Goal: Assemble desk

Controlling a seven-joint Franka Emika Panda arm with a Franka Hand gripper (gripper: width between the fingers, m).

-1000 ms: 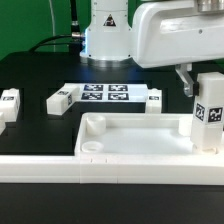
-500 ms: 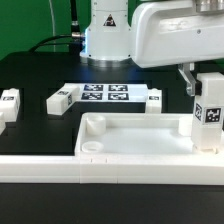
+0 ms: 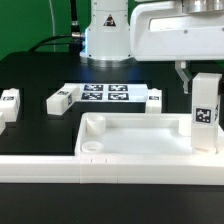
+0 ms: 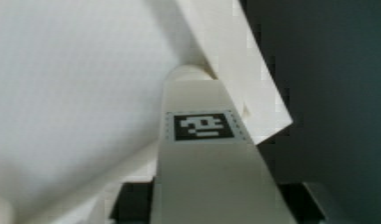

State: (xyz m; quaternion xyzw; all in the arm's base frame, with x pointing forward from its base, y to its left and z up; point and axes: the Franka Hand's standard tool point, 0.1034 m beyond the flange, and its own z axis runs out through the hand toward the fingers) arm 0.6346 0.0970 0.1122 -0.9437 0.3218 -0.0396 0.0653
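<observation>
We see the gripper clamped on the upper end of one leg. In the wrist view its dark fingers sit against opposite sides of the leg, with no gap showing.

The leg stands upright, its long axis vertical. Its tagged face is turned toward the exterior camera and its lower end points down at the desk top. It is at the short edge of the desk top on the exterior view's right, by the near corner. In the wrist view the leg's far end meets the raised rim of the desk top. We cannot tell whether it touches or is seated there.

The desk top lies flat with its rim up, its long axis running across the exterior view.

Beyond its far long edge, loose legs lie on their sides on the black table. Two of them flank the marker board and a third lies off the far corner on the exterior view's left. A long white rail runs along the near long edge.
</observation>
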